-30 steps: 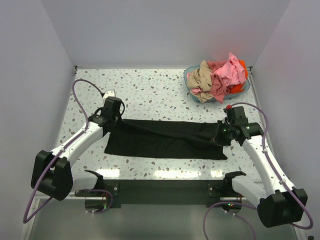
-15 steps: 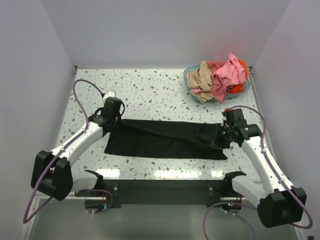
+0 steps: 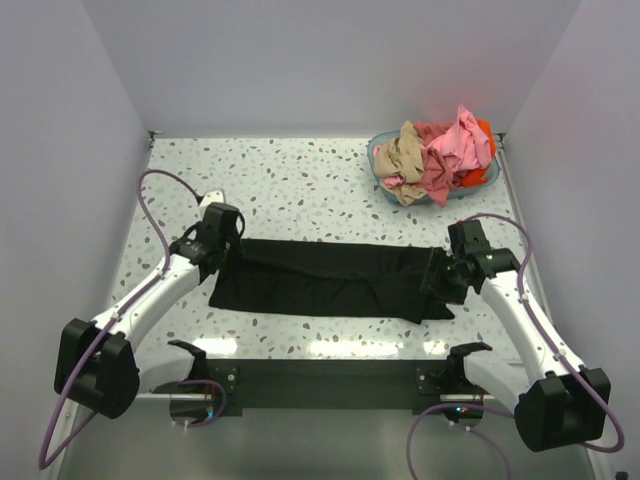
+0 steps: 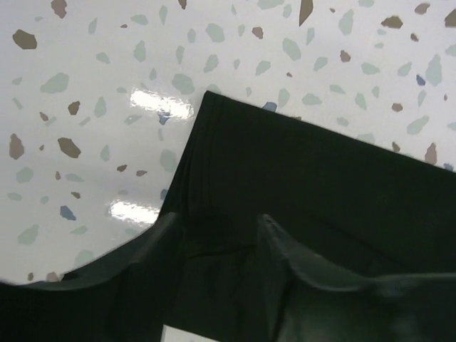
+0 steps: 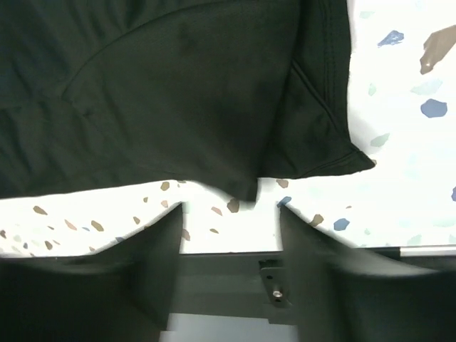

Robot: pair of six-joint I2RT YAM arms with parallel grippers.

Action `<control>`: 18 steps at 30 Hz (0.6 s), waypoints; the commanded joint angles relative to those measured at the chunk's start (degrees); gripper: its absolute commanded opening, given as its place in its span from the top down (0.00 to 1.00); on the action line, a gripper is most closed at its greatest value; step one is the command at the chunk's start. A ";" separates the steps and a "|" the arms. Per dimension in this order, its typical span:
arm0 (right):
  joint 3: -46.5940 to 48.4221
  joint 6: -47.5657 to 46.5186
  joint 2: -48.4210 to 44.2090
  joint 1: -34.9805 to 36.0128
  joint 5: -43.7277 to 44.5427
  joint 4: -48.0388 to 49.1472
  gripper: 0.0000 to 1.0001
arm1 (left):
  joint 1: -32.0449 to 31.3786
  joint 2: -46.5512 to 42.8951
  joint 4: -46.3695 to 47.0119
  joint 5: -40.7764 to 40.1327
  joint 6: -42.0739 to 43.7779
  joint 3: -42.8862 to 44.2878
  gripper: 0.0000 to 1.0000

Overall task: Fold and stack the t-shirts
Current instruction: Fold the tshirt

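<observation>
Both grippers have shifted slightly nearer and parted, letting go of the black shirt (image 3: 330, 282), which lies as a long band across the near table (image 3: 300, 185). Left gripper (image 4: 218, 217) and right gripper (image 5: 229, 210) stand part-open, holding nothing. This fold is crooked at its right end; the other shirts (image 3: 440, 150) wait in the basket (image 3: 376, 160), far right.

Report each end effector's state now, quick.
Left end effector: open, over the black shirt, holding nothing.
Right end effector: open, holding nothing.
</observation>
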 commanded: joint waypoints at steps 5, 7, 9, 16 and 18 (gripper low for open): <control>3.78 -0.10 -0.20 0.13 3.03 1.38 0.23 | -0.08 -5.87 -1.74 -2.39 -2.14 0.70 0.22; 3.61 0.52 2.35 0.13 2.41 4.10 0.23 | -0.16 -3.42 -1.21 -1.43 -1.52 2.11 0.21; 2.56 1.57 5.94 0.04 1.62 8.76 0.24 | -0.16 -1.39 -0.07 0.15 -1.34 3.61 0.20; 1.67 2.72 15.70 -0.58 2.76 16.95 0.35 | -0.16 3.97 7.40 5.78 -1.34 1.59 0.13; 2.11 2.28 16.59 -1.10 3.29 17.30 0.36 | -0.16 5.02 9.43 7.09 -1.26 0.89 0.10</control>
